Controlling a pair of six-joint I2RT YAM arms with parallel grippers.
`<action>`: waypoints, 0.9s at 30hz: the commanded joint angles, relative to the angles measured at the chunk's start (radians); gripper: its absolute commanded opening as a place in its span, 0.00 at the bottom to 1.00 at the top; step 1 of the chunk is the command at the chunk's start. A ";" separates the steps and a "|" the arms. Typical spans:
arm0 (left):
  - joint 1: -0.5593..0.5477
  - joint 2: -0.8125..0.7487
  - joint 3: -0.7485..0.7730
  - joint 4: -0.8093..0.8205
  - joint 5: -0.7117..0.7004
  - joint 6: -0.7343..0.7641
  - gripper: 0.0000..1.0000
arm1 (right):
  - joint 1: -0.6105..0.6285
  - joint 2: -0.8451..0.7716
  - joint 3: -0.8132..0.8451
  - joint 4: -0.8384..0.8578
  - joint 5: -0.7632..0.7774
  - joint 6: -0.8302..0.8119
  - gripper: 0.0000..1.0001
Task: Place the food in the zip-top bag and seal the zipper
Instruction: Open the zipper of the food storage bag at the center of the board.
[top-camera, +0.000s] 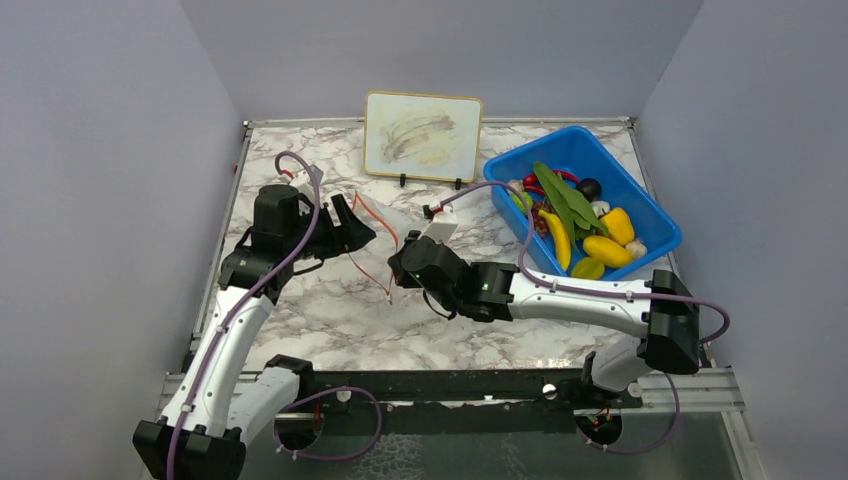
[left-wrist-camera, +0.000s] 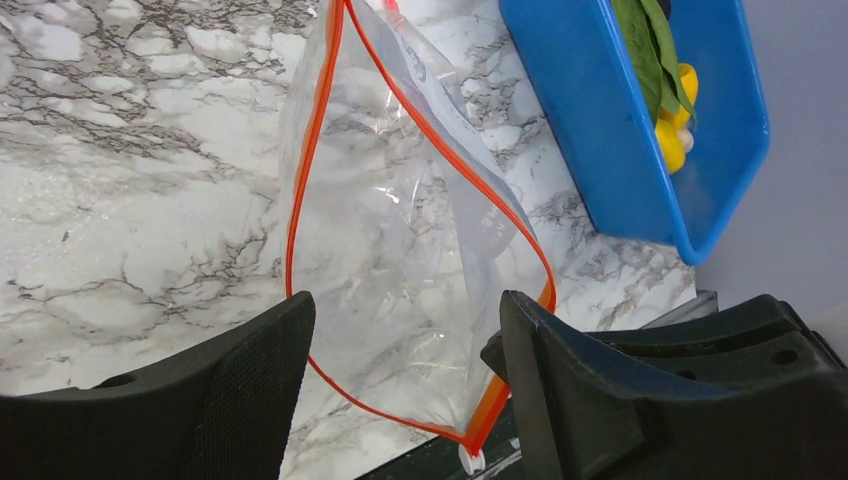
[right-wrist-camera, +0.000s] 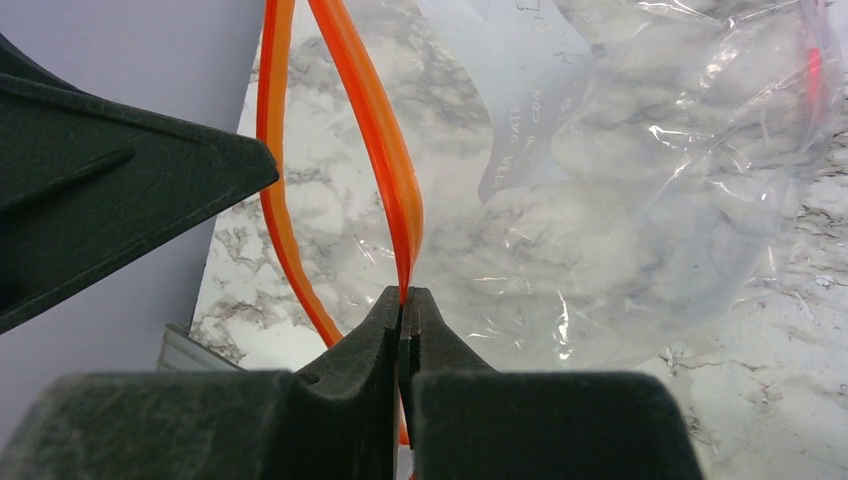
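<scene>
The clear zip-top bag (top-camera: 412, 222) stands with its mouth open between my two grippers and looks empty (left-wrist-camera: 400, 230). Its red-orange zipper (left-wrist-camera: 310, 170) runs round the mouth as an open loop. My right gripper (right-wrist-camera: 403, 300) is shut on the zipper strip (right-wrist-camera: 395, 190) at one side of the mouth, and also shows in the top view (top-camera: 400, 268). My left gripper (left-wrist-camera: 405, 310) is open, one finger on each side of the bag's mouth corner, gripping nothing (top-camera: 345, 228). The food (top-camera: 580, 215), with yellow pepper, banana, green leafy pod and other pieces, lies in the blue bin.
The blue bin (top-camera: 655, 215) stands at the back right, its wall also in the left wrist view (left-wrist-camera: 600, 130). A framed white board (top-camera: 423, 135) leans at the back centre. Grey walls close in the marble table (top-camera: 330, 320) on three sides.
</scene>
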 joint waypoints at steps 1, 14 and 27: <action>-0.002 -0.004 0.054 -0.017 0.065 0.011 0.71 | 0.003 -0.032 -0.005 -0.004 0.078 0.035 0.01; -0.002 0.020 0.028 -0.017 0.023 0.044 0.72 | 0.002 -0.050 -0.024 -0.003 0.087 0.045 0.01; -0.003 0.037 0.028 -0.030 0.032 0.059 0.74 | 0.002 -0.062 -0.038 -0.016 0.110 0.066 0.01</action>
